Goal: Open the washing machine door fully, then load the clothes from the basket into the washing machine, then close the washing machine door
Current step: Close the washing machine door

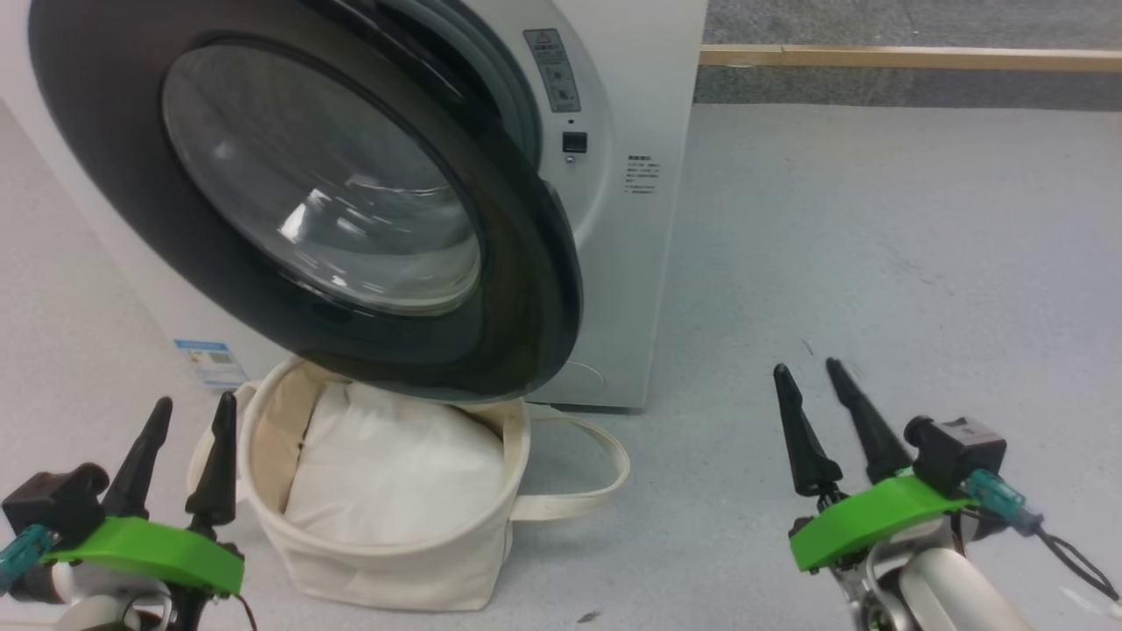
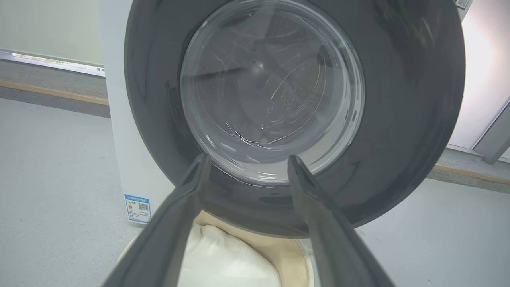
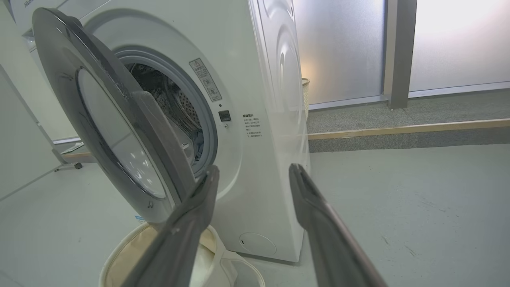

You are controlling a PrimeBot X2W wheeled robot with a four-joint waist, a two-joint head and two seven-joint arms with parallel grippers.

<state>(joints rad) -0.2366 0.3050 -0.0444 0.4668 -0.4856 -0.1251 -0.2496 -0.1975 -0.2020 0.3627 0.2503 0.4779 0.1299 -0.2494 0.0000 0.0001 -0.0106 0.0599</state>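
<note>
The white washing machine [image 1: 631, 219] stands ahead with its door [image 1: 526, 289] partly swung out, black rim and glass bowl hanging over the cream basket [image 1: 394, 561]. The right wrist view shows the door [image 3: 51, 59] edge-on, the steel drum [image 3: 175, 103] behind it, and a sliver of light blue clothes [image 3: 198, 145] inside. In the basket I see white padding [image 1: 394, 464]. My left gripper [image 1: 195, 401] is open just left of the basket, below the door. My right gripper [image 1: 805, 368] is open over bare floor, well right of the machine. Neither holds anything.
A small blue label [image 1: 209, 361] sits low on the machine's front. One basket handle [image 1: 596, 473] loops out to the right. A wooden strip [image 1: 912, 58] runs across the floor behind. Open grey floor [image 1: 877, 263] lies right of the machine. Frosted panels [image 3: 342, 48] stand beyond.
</note>
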